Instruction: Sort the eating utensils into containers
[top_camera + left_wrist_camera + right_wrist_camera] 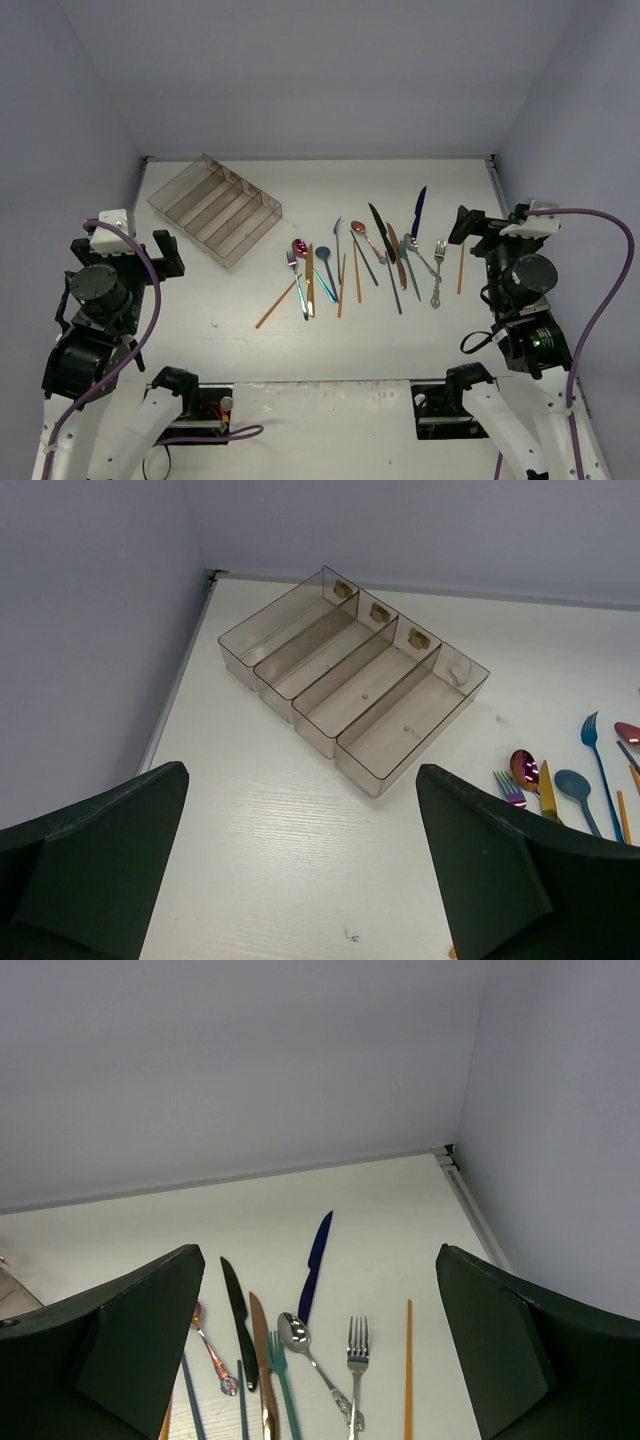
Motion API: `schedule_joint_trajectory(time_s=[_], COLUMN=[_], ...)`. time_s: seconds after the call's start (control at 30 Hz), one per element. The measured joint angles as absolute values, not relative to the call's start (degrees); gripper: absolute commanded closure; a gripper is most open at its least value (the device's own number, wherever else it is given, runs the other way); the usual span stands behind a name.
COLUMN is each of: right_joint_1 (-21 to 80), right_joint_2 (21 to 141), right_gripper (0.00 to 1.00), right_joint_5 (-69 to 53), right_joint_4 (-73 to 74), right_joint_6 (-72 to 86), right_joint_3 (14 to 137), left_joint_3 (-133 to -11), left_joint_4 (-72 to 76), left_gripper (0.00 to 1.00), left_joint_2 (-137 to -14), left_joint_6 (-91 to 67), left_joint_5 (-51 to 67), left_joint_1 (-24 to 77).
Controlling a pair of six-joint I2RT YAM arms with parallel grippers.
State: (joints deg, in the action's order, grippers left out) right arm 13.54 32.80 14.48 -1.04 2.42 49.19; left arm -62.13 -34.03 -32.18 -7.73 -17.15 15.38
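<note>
1. Left gripper [302, 772] and right gripper [320, 1253] both hang with jaws spread wide, pinching nothing, one near each side edge of the table [200, 300].
2. Eating utensils [370, 265] lie in a loose row across the table's middle. None is in the tray [360, 775], which sits askew by the far left corner.
3. Risk, as I judge it: the pieces are thin and flat, and several cross or touch, so a pinch could lift two at once or skid off. A bump could shift the light tray.
4. The left wrist view shows four bare compartments with small gold tags at their far ends. Only the top view shows the whole row. The right wrist view catches just its right end: blue knife [316, 1260], silver fork [357, 1360], copper chopstick [408, 1370].
</note>
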Motion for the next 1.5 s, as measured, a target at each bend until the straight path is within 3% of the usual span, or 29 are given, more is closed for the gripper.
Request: schedule_joint_trajectory(time_s=[0.3, 0.6, 0.93, 1.13, 1.37, 1.5], right_joint_1=[13.5, 13.5, 13.5, 13.5, 13.5, 13.5], right_joint_2=[32.8, 31.7, 29.8, 28.0, 26.5, 25.8], right_gripper=[0.00, 0.00, 0.00, 0.00, 0.00, 0.00], right_joint_5=[14.8, 15.0, 15.2, 15.8, 16.3, 16.6], right_joint_4=[-1.0, -1.0, -1.0, -1.0, -0.7, -0.6], right_joint_6=[3.0, 3.3, 4.5, 5.6, 6.2, 6.2], right_joint_3=[49.2, 48.6, 46.9, 45.9, 44.4, 44.1], left_joint_3=[-63.2, -67.6, -72.2, -71.8, -69.1, -68.0], left_joint_4=[-35.2, -38.5, -42.9, -44.9, -45.3, -44.5], left_gripper=[0.03, 0.03, 0.03, 0.19, 0.30, 0.44], left_joint_2=[-34.8, -48.5, -71.4, -83.1, -94.6, -98.2], left_joint_6=[-5.3, -4.5, -1.8, -2.1, -3.2, -3.6], left_joint_5=[-2.9, 11.3, 9.8, 7.9, 6.9, 6.2], left_joint_1=[15.4, 15.9, 31.1, 31.0, 32.5, 34.5])
